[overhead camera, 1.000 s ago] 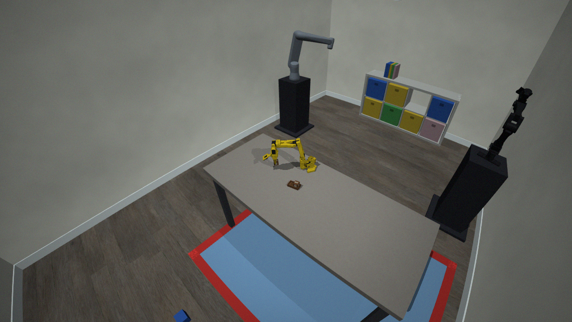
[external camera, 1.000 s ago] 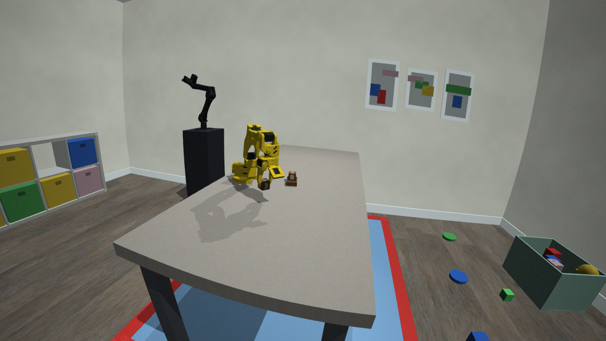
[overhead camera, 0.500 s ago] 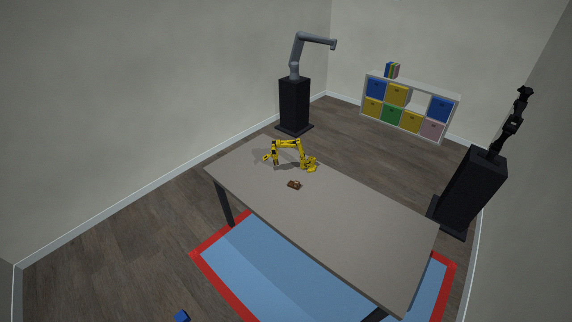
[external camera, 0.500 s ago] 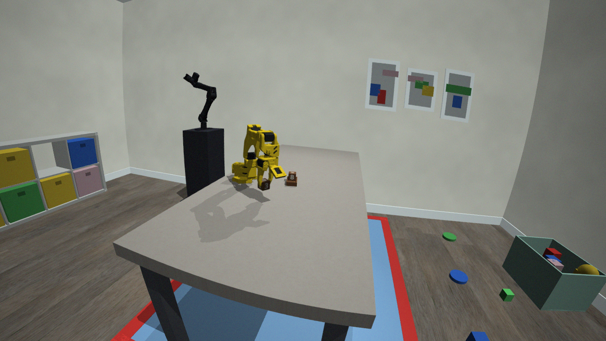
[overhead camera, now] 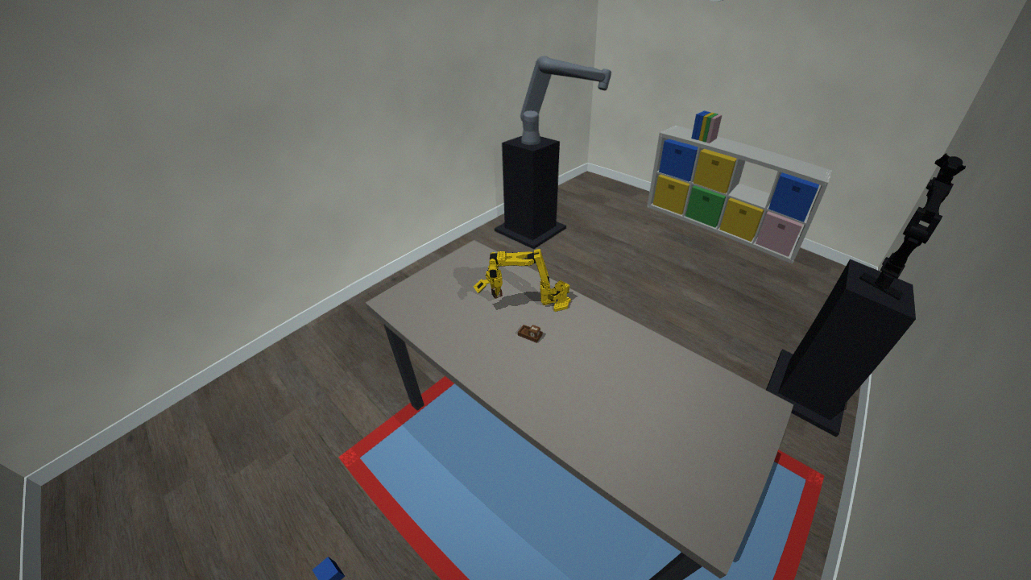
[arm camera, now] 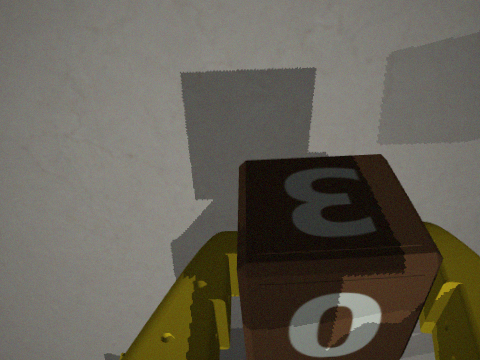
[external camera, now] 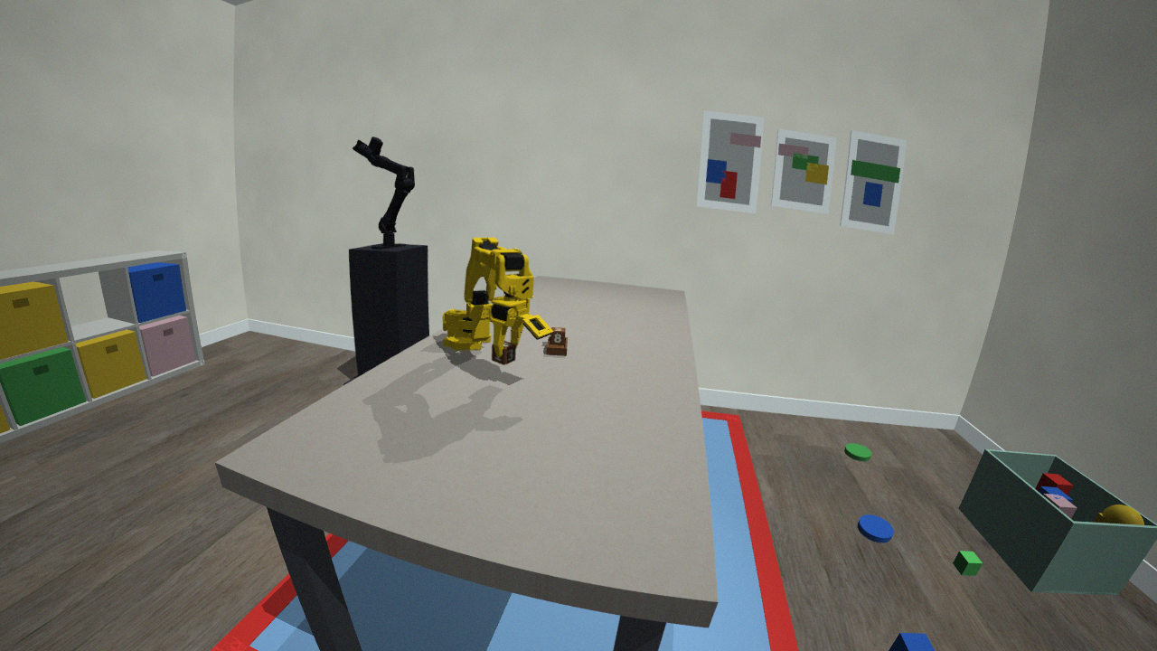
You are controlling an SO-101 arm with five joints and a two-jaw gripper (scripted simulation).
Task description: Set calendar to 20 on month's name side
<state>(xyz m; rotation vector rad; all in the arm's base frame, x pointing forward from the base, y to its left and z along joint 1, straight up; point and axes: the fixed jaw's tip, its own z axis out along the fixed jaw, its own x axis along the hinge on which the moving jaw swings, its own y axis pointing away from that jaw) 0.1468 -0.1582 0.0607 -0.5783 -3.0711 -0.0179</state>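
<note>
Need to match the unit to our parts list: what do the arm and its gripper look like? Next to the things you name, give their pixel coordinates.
The arm (overhead camera: 515,258) (external camera: 483,271) is yellow, with slim, angular links and black blocks at the joints. The gripper (overhead camera: 488,290) (external camera: 517,340) (arm camera: 332,280) is yellow too: two tapering fingers, small round bumps on one, and a yellow-framed panel with a dark centre.

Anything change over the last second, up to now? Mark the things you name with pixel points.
The flat yellow frame (overhead camera: 480,285) (external camera: 537,325) beside the claw (overhead camera: 494,290) (external camera: 502,344) (arm camera: 332,242) swung slightly right in the exterior view. Behind, the grey arm's (overhead camera: 573,69) tip moved right in the top view; the black arm's (overhead camera: 920,227) (external camera: 401,174) tip rose slightly. I can't see any new grasp or release. Both cubes (external camera: 508,353) (external camera: 557,338) and the tray (overhead camera: 522,332) (external camera: 555,352) look unmoved.
</note>
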